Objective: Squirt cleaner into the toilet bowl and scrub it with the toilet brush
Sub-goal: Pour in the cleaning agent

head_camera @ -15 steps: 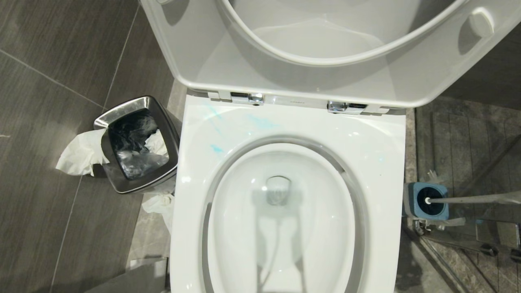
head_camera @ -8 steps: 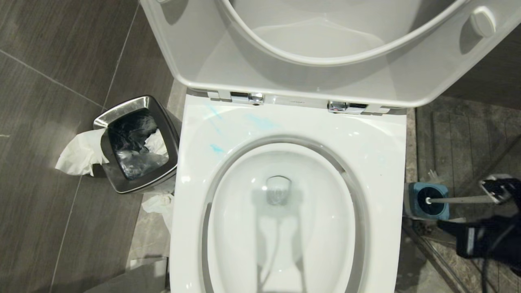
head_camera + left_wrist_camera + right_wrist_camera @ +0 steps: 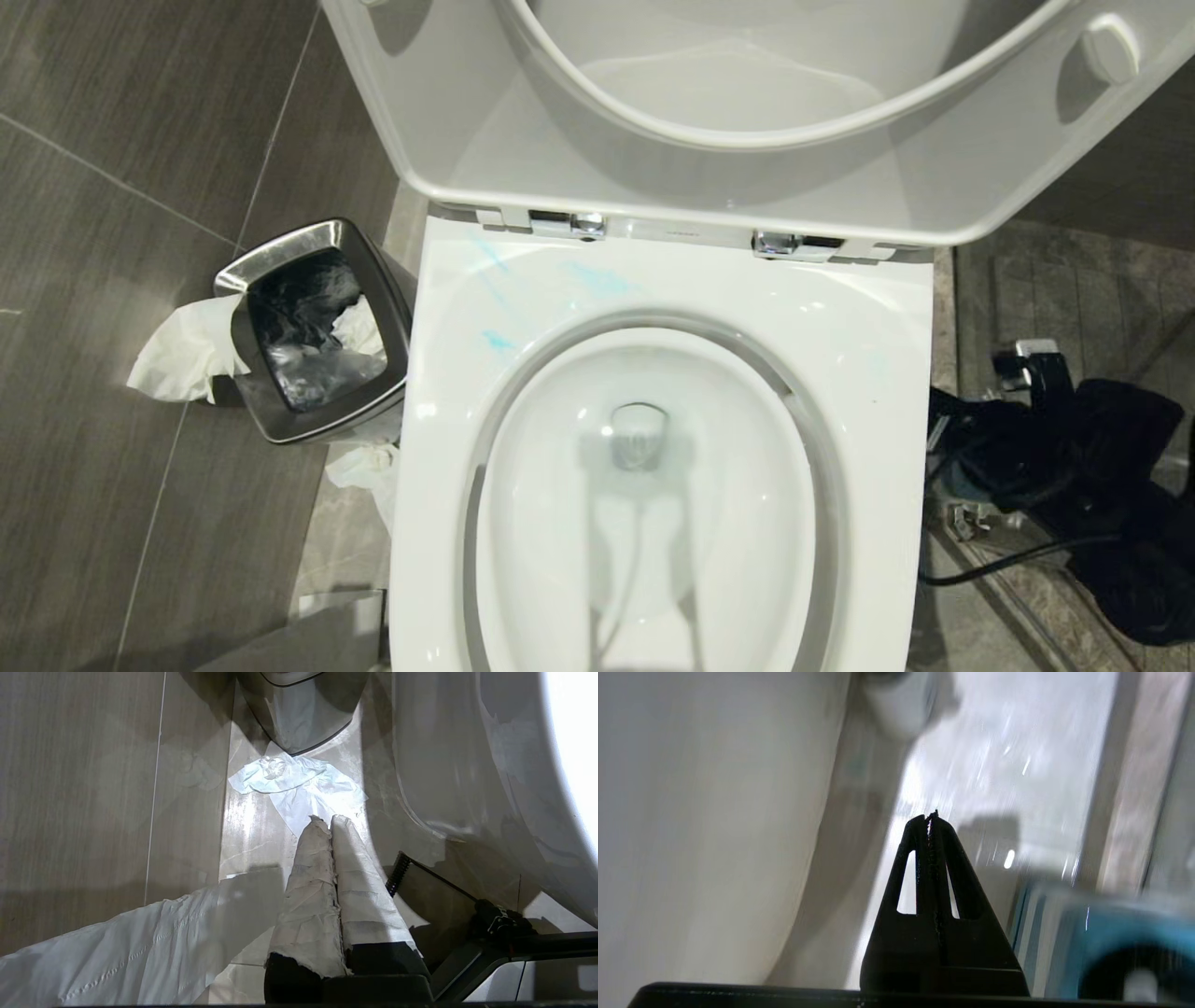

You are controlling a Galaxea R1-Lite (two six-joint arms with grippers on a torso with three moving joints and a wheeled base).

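The right gripper (image 3: 930,816) hangs low with its black fingers pinched together on nothing, the blue holder (image 3: 1111,947) just beside it and the toilet bowl (image 3: 653,523) close alongside, pale blue cleaner (image 3: 597,278) smeared on the rim; no lettering is legible anywhere.

A bathroom, white porcelain toilet bowl (image 3: 878,355) with seat and lid (image 3: 485,140) raised, small steel bin (image 3: 392,280) stuffed with tissue beside it, dark grey floor tiles (image 3: 112,112), crumpled paper (image 3: 187,355) on the floor
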